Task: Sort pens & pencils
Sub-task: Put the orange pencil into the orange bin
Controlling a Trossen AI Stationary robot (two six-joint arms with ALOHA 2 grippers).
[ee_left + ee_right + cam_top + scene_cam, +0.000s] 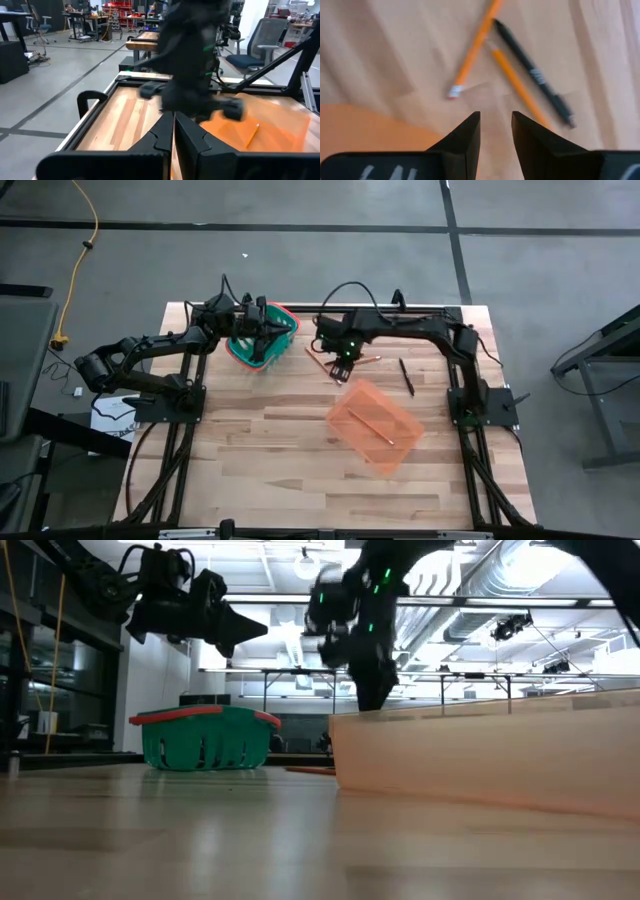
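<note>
Left gripper (245, 632) up over the green plastic basket with the red rim (282, 320), fingers pressed together, nothing in them

Right gripper (495, 125) low over the light wooden table (260, 460), fingers a little apart, nothing between them

Just ahead of it on the wood: 2 orange-yellow wooden pencils (476, 46) and 1 thin black pen (532, 74), all 3 close together

1 more black pen (407, 377) off alone on the table

1 pencil (371, 427) inside the see-through orange basket (398, 408)
</note>
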